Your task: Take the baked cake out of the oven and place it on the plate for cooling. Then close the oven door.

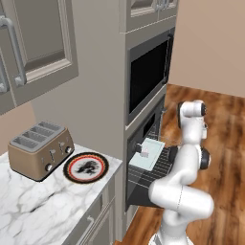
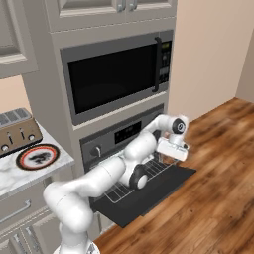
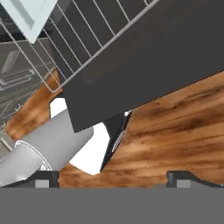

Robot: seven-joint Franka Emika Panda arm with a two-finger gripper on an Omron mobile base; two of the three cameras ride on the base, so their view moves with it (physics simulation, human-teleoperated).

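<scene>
The oven stands with its oven door folded down flat and a wire rack pulled out over it. On the rack lies a pale blue tray, and a small whitish piece on it looks like the baked cake. The plate, red-rimmed with a dark pattern, rests on the marble counter beside the toaster. My white hand hovers above the door's outer right edge. My gripper is open with its tips far apart and nothing between them. It looks down at the door, the rack and a tray corner.
A toaster stands on the counter left of the plate. A microwave sits above the oven. Wooden floor spreads to the right of the open door. My own arm crosses in front of the oven.
</scene>
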